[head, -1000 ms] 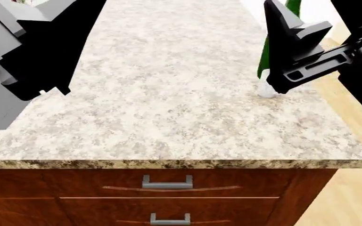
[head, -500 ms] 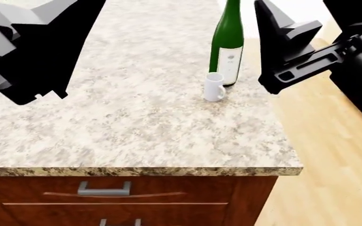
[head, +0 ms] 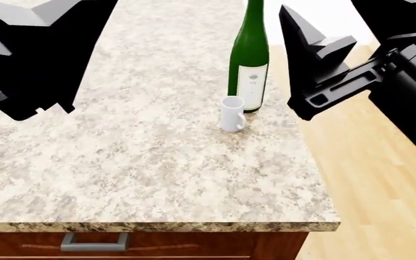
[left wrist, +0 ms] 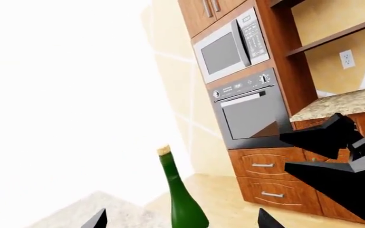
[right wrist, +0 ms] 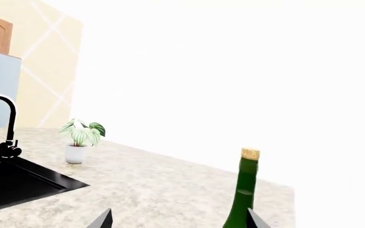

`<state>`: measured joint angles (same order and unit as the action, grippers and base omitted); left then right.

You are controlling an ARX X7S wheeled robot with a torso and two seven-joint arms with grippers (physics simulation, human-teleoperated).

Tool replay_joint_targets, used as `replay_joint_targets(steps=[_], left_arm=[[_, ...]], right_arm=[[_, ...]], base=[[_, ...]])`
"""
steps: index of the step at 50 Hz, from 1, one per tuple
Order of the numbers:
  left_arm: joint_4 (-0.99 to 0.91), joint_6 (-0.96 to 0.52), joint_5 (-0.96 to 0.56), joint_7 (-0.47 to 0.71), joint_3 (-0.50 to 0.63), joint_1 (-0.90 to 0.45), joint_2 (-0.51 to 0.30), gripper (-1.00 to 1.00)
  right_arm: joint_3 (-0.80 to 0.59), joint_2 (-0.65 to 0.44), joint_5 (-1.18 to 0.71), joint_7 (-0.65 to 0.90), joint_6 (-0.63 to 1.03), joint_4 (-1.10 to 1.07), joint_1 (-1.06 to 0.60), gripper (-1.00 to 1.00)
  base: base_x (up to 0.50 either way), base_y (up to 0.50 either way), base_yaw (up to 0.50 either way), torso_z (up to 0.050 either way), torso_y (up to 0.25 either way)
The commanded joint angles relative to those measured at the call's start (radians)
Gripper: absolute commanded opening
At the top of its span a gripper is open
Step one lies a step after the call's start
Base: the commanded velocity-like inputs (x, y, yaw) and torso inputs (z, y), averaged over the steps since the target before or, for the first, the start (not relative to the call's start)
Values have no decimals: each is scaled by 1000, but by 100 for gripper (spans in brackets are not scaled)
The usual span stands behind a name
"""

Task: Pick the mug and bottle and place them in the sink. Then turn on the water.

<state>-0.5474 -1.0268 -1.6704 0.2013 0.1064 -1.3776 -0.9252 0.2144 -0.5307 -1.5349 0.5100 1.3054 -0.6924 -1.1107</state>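
The white mug (head: pixel 233 114) stands on the granite countertop (head: pixel 143 162), touching or just in front of the green wine bottle (head: pixel 248 59) at its 1 o'clock; the bottle's top is cut off in the head view. The right gripper (right wrist: pixel 177 219) and left gripper (left wrist: pixel 179 221) show only fingertips, spread wide and empty. The black sink (right wrist: pixel 11 183) is partly cropped.

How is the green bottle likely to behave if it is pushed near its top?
The bottle is tall and narrow, so it would probably tip over. It looks like smooth glass, likely slippery and fragile. The mug stands close beside it and could be knocked.
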Motion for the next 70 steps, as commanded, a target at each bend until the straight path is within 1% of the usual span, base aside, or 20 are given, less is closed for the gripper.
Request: replay_joint_targets(steps=[1,2,5,10,14,23,25,26,27,29,31,34,39,40,42,45,46,50,54,70], left_arm=[[6,4,12,4,12,-21,14,100],[11,3,13,5,15,-28,17,100],[19,0,21,3,23,-43,23,100],[17,5,25,1,21,-35,23,100],[18,5,22,3,24,-39,23,100],[24,11,41,-8,39,-33,44,100],[24,10,36,-5,41,-36,45,100],[23,9,35,-6,42,-40,46,100],[24,9,34,-5,43,-41,45,100],[24,7,30,-5,45,-45,44,100],[25,8,30,-5,45,-44,43,100],[24,9,30,-5,44,-46,43,100],[24,11,31,-5,45,-47,43,100],[24,11,30,-4,47,-49,44,100],[24,10,29,-4,49,-52,46,100],[25,10,27,-3,50,-55,45,100],[23,9,26,-3,51,-54,44,100],[23,8,25,-3,53,-58,43,100],[21,10,25,-2,54,-55,42,100],[29,8,18,0,66,-74,48,100]], right_arm=[[-20,-48,-129,59,16,9,48,100],[-20,-51,-132,37,21,-7,62,100],[-37,-67,-190,71,22,5,91,100],[-20,-77,-189,57,19,-17,134,100],[-46,-94,-243,56,30,-16,170,100],[-59,-76,-163,0,53,-19,225,100],[-62,-71,-131,-24,59,-21,230,100],[-56,-66,-88,-66,60,-33,240,100],[-67,-68,-110,-24,59,-6,245,100],[-61,-62,-21,-103,52,-38,258,100],[-63,-70,12,-138,51,-52,269,100],[-57,-75,13,-133,43,-47,266,100],[-44,-95,-13,-119,39,-51,282,100],[-56,-107,-51,-88,50,-39,284,100],[-46,-108,-53,-93,41,-46,294,100],[-50,-124,-125,-56,32,-25,296,100],[-43,-129,-124,-91,36,-49,299,100],[-19,-134,-121,-80,16,-42,315,100],[-12,-142,-104,-111,17,-56,322,100],[-25,-175,-201,-126,6,-72,351,100]], base=[[0,0,0,0,0],[0,0,0,0,0],[0,0,0,0,0],[0,0,0,0,0],[0,0,0,0,0],[0,0,0,0,0],[0,0,0,0,0],[0,0,0,0,0],[0,0,0,0,0],[0,0,0,0,0],[123,0,0,0,0],[342,-1,0,0,0],[352,-1,0,0,0],[152,0,0,0,0],[0,0,0,0,0],[0,0,0,0,0],[0,0,0,0,0],[49,0,0,0,0],[257,0,0,0,0],[29,0,0,0,1]])
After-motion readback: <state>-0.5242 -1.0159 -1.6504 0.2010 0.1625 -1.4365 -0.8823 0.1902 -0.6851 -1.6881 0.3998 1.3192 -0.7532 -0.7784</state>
